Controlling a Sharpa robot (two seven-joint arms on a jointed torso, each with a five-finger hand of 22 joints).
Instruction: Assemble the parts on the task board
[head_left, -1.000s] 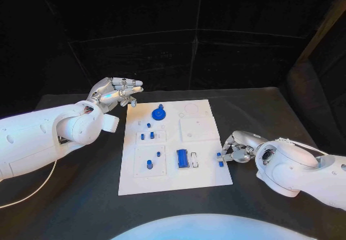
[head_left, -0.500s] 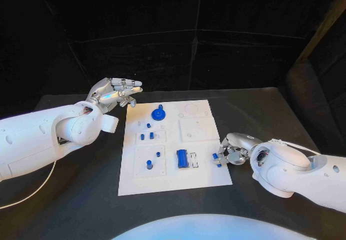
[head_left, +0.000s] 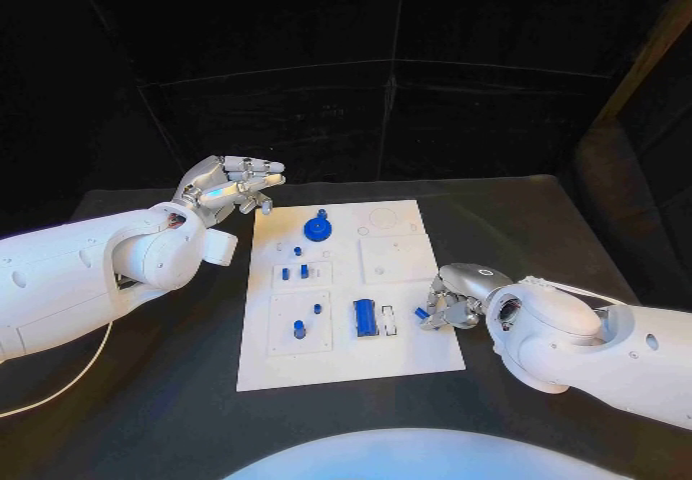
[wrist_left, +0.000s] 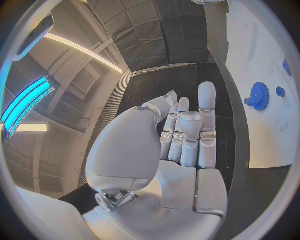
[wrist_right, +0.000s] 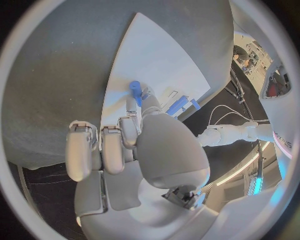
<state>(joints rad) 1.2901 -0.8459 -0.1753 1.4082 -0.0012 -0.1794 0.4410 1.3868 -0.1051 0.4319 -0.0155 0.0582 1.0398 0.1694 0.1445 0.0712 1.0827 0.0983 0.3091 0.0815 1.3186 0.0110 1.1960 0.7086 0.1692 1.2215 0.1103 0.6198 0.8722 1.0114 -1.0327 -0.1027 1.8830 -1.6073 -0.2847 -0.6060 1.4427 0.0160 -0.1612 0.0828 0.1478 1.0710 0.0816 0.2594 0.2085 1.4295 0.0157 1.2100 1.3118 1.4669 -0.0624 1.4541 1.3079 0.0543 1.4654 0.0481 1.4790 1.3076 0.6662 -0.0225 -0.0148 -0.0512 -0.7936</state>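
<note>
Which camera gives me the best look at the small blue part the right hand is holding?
The right wrist view: the blue part sticks out past the right hand's fingertips, over the task board. The head view shows it as a speck at the fingers. The left wrist view faces the board's far end.

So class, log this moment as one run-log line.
left robot hand: raised, empty | right robot hand: pinching blue part over task board | phase: carrying
</note>
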